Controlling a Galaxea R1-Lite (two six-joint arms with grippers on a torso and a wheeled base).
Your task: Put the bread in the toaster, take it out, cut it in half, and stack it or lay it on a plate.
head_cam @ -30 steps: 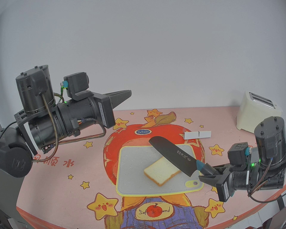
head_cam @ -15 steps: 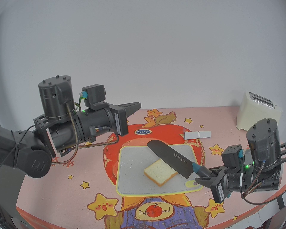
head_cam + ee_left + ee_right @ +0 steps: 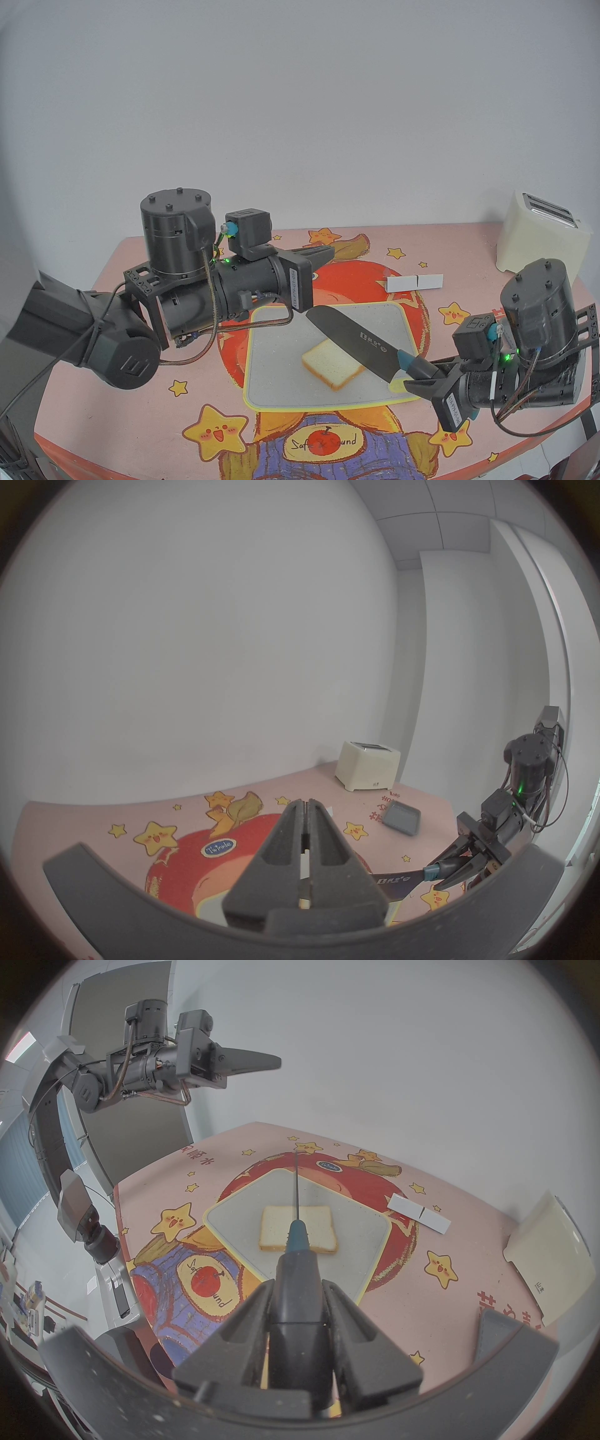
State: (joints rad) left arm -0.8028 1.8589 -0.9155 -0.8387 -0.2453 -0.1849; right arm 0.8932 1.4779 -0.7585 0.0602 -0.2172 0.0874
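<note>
A slice of bread (image 3: 333,362) (image 3: 309,1227) lies flat on the grey cutting board (image 3: 275,362) with a yellow rim. Above it slants a black-bladed knife (image 3: 353,340) with a teal collar, its tip pointing to the back left. My right gripper (image 3: 431,381) (image 3: 299,1297) is shut on the knife's handle at the board's right front corner. In the right wrist view the blade (image 3: 297,1185) stands edge-on over the slice. My left gripper (image 3: 325,253) (image 3: 305,817) is shut and empty, hovering over the board's back left corner. The cream toaster (image 3: 542,234) (image 3: 367,765) stands at the back right.
A white paper strip (image 3: 414,282) lies behind the board. A small grey tray (image 3: 401,817) sits on the table near the toaster. The pink printed table (image 3: 156,387) has free room at the left and front.
My left arm has swung right and down to the board's back left corner. The right gripper has lowered and moved a little left with the knife.
</note>
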